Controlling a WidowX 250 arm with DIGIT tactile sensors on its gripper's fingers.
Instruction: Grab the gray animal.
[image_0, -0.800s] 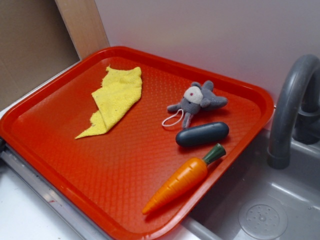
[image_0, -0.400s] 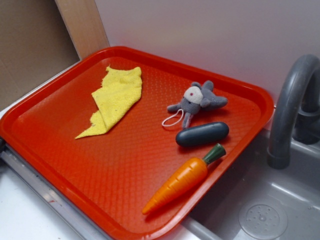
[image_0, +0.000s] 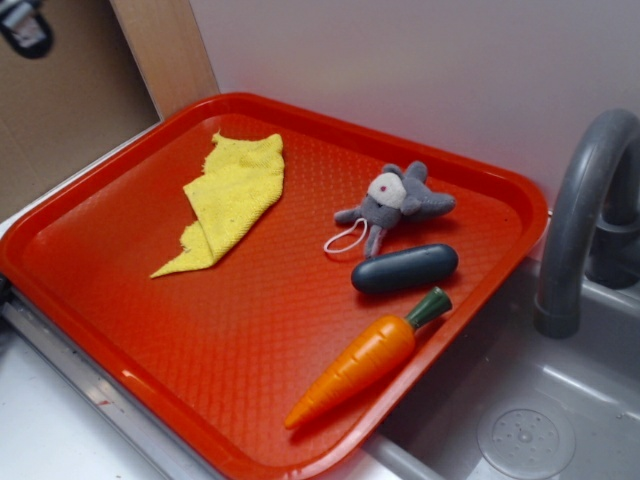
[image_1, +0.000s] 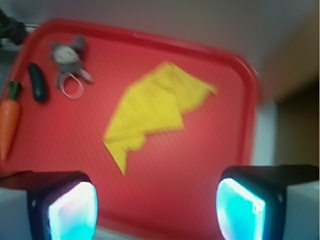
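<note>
Pincer (image_1: 156, 210) open, empty, high above near edge of red plastic tray (image_0: 250, 350). Crumpled yellow cloth (image_0: 228, 200) beneath. Small gray plush animal (image_0: 392, 204) far side, beside smooth dark gray capsule (image_0: 404, 268), orange toy carrot (image_0: 366, 358).

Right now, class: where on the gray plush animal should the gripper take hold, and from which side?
Probably the gray animal by its plump middle, from straight above: it lies flat on the red tray, limbs splayed. Close along the line parallel to the dark capsule, which lies close in front. The gripper looks open.
</note>
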